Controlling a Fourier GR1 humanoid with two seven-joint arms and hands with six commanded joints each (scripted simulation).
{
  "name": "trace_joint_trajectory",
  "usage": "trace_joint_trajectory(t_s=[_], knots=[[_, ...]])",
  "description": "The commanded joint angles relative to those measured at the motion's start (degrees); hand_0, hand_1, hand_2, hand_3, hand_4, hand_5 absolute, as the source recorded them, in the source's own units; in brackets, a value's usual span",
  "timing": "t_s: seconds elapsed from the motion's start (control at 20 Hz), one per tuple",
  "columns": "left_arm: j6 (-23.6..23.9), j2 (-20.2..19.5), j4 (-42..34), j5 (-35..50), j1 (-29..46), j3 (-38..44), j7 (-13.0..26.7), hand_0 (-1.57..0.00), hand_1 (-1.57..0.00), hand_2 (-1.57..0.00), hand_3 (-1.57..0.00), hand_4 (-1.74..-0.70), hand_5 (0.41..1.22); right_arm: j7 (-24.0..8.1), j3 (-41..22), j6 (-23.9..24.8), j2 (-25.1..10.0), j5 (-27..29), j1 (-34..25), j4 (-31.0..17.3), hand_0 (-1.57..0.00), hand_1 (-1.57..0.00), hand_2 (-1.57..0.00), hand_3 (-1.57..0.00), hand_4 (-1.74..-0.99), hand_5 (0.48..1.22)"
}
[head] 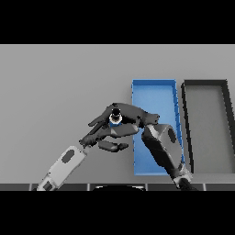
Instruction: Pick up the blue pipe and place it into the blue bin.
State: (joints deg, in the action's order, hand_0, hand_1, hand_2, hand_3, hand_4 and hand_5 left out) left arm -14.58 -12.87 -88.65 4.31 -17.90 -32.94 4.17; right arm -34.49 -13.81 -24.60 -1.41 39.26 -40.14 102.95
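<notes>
The blue pipe (pixel 114 118) shows end-on as a small blue ring with a pale, dark-centred opening, just left of the blue bin (pixel 153 92). My right hand (pixel 131 115) reaches left from over the bin's left wall, and its fingers curl round the pipe. My left hand (pixel 98 134) comes in from the lower left and lies directly below and left of the pipe with relaxed, spread fingers, its thumb (pixel 112 146) pointing right. The two hands overlap closely, so I cannot tell whether the left fingers touch the pipe. My right forearm (pixel 160 147) hides the bin's lower middle.
A dark grey bin (pixel 206 133) stands right beside the blue bin, along the table's right side. The grey table (pixel 59 92) stretches to the left and far side.
</notes>
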Motion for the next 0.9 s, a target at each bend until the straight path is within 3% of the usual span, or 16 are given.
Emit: trace_joint_trajectory(t_s=[0.0, 0.2, 0.4, 0.6, 0.75, 0.85], knots=[[-0.05, -0.37, -0.96, 0.09, 0.78, -0.19, -0.66, 0.0, 0.0, 0.0, 0.0, -0.87, 0.509, -0.21, 0.25, 2.38, -2.12, 2.18, -2.46, -0.26, -1.57, -1.57, -1.57, -1.57, -1.492, 1.221], [-0.01, -0.37, -0.83, -0.28, 1.08, -0.43, -0.74, 0.0, 0.0, 0.0, 0.0, -0.87, 0.486, 2.3, 4.88, 2.66, -5.86, 4.18, -12.58, -3.0, -1.57, -1.57, -1.57, -1.57, -1.495, 1.221], [-0.4, -1.63, -2.12, 0.6, 1.33, 0.21, -0.38, 0.0, 0.0, 0.0, 0.0, -0.86, 0.484, 5.46, 10.92, 7.55, -8.35, 0.13, -19.97, -10.16, -1.57, -1.57, -1.57, -1.57, -1.497, 1.221], [-0.08, -1.64, -1.93, 0.23, 0.87, 0.32, 0.71, 0.0, 0.0, 0.0, 0.0, -0.84, 0.477, 6.68, 15.88, 7.5, -12.88, -6.5, -21.32, -19.61, -1.57, -1.57, -1.57, -1.57, -1.498, 1.221], [0.59, -1.88, -2.22, -0.41, 0.62, 0.54, 1.08, 0.0, 0.0, 0.0, 0.0, -0.83, 0.467, 6.32, 19.38, 6.68, -15.03, -9.22, -18.65, -25.84, -1.57, -1.57, -1.57, -1.57, -1.499, 1.221], [0.93, -1.49, -1.32, -0.94, 0.88, 0.38, 1.01, 0.0, 0.0, 0.0, 0.0, -0.83, 0.463, 5.06, 20.82, 7.56, -15.7, -10.89, -15.2, -26.86, -1.57, -1.57, -1.57, -1.57, -1.499, 1.221]])
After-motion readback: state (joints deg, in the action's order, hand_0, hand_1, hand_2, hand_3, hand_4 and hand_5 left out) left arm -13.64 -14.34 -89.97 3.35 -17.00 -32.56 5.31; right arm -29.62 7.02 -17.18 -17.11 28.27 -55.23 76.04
